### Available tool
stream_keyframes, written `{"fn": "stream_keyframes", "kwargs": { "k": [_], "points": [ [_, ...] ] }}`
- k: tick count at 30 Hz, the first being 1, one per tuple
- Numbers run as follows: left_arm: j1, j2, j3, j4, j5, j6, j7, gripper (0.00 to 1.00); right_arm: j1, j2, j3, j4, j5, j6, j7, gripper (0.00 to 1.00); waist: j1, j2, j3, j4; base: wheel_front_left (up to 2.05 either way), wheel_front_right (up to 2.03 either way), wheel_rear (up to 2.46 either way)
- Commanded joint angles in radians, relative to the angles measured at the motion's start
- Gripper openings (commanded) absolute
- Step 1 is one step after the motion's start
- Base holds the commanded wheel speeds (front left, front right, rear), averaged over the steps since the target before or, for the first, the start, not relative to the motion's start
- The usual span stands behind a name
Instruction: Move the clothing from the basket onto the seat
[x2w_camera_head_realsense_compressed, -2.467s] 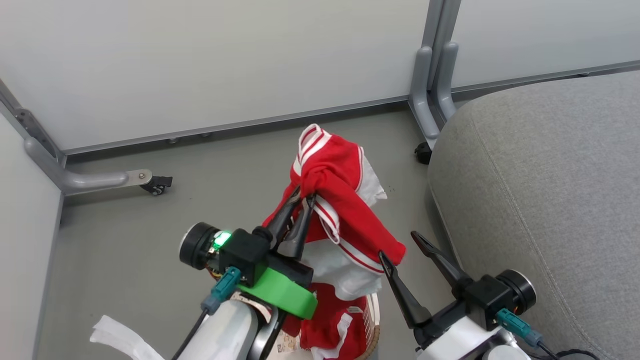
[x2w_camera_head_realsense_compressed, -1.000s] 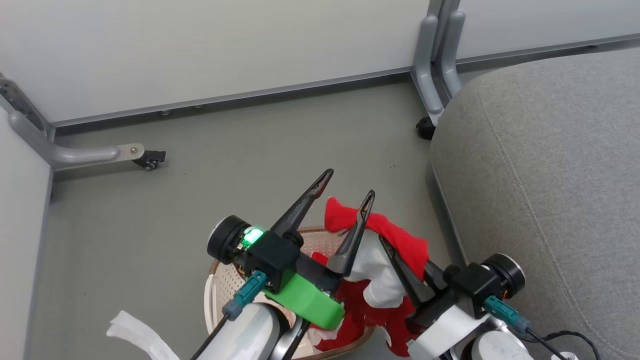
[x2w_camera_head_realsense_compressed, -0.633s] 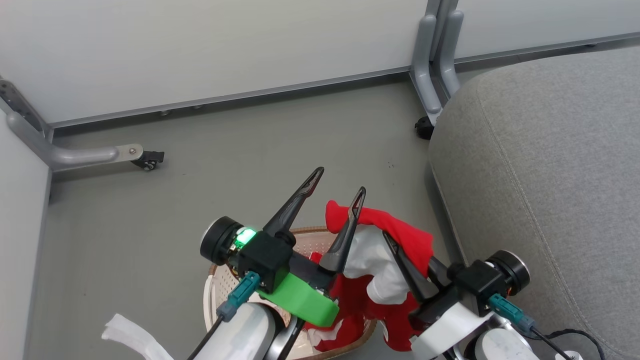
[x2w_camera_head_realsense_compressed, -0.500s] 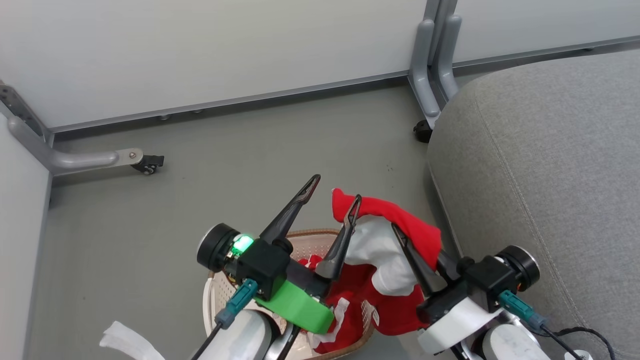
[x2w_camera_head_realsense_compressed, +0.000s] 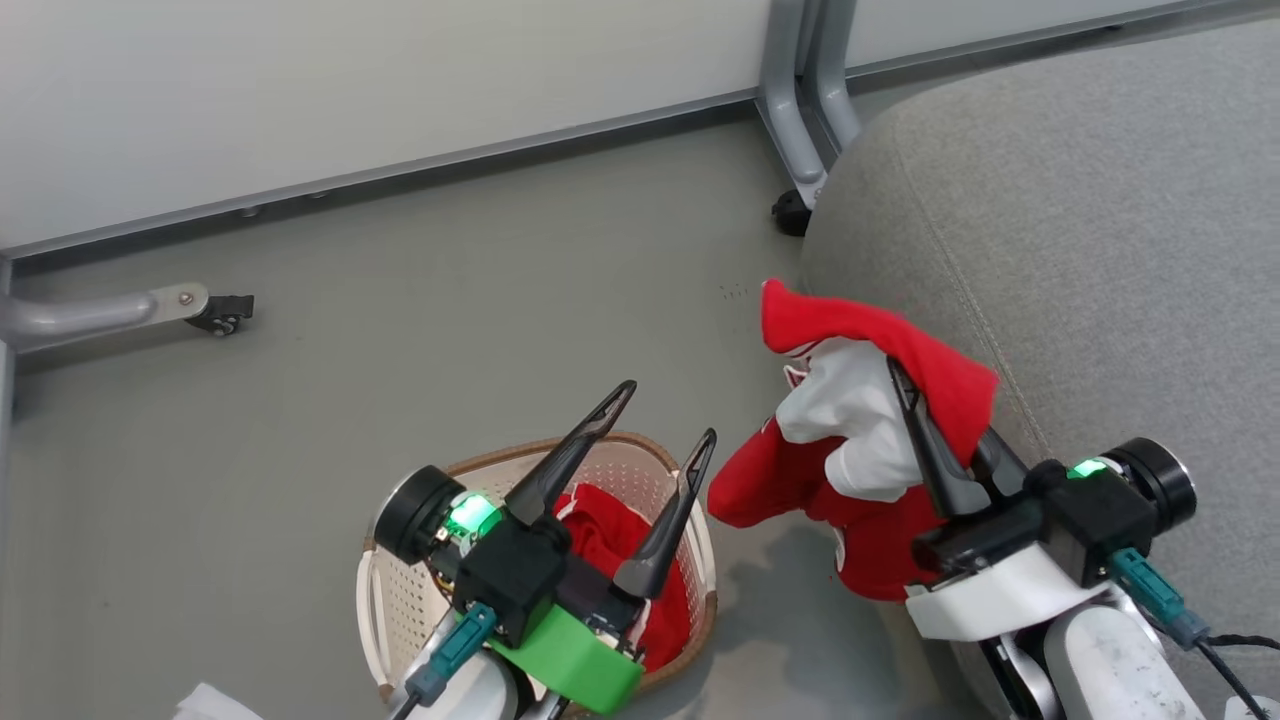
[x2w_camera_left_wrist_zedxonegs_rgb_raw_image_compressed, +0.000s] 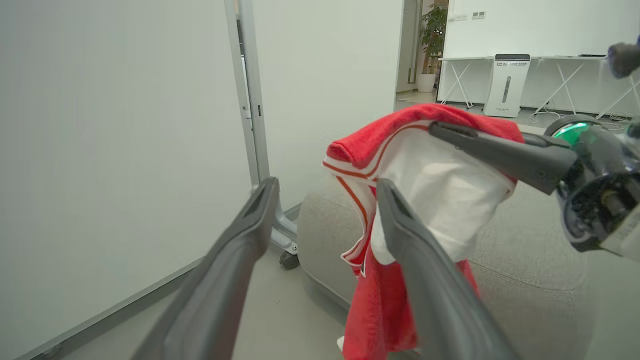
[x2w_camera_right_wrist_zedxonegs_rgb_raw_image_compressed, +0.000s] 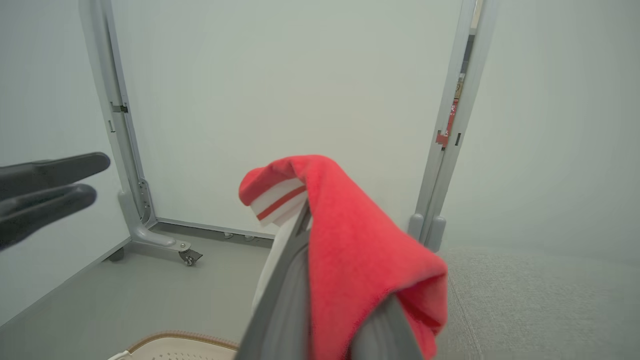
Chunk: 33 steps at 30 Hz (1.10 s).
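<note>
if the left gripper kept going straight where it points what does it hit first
Probably the white panel behind the seat, framed between the fingers of the open left gripper in its wrist view. The hanging red garment, just right of that line, might brush first; depth unclear.

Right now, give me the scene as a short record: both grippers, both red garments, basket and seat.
seat: grey cushion, no garment laid on it yet
basket: on the floor, left of the seat
second garment: red, lying in the basket
held garment: red and white, hanging beside the seat's edge, out of the basket
right gripper: shut on the held garment
left gripper: open, empty, above the basket
</note>
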Motion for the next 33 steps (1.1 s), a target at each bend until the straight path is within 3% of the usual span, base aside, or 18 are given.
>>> {"fn": "stream_keyframes", "kwargs": {
  "k": [1, 11, 17, 27, 33],
  "points": [
    [0.015, 0.004, 0.008, -0.006, 0.013, -0.008, 0.000, 1.00, 0.014, 0.001, -0.017, -0.014, -0.010, 0.000, -0.005, 0.00, 0.0000, 0.0000, 0.038, -0.044, 0.00, 0.00, 0.00],
    [-0.010, 0.011, 0.048, -0.011, 0.080, -0.025, -0.001, 1.00, 0.009, 0.022, -0.121, -0.103, -0.024, 0.000, -0.005, 0.00, 0.0000, 0.0000, 0.137, -0.161, 0.00, 0.00, 0.00],
    [-0.044, 0.027, 0.057, -0.018, 0.106, -0.033, -0.001, 1.00, -0.089, 0.020, -0.172, -0.158, 0.016, 0.000, -0.005, 0.00, 0.0000, 0.0000, 0.242, -0.215, 0.00, 0.00, 0.00],
    [-0.166, 0.052, 0.051, -0.029, 0.142, -0.039, -0.001, 1.00, -0.471, -0.167, -0.350, -0.135, 0.030, 0.000, -0.005, 0.00, 0.0000, 0.0000, 0.503, -0.190, 0.00, 0.00, 0.00],
    [-0.231, 0.064, 0.033, -0.033, 0.156, -0.042, -0.001, 1.00, -0.629, -0.309, -0.447, 0.032, 0.048, -0.001, -0.004, 0.00, 0.0000, 0.0000, 0.610, -0.138, 0.00, 0.00, 0.00]
  ]
}}
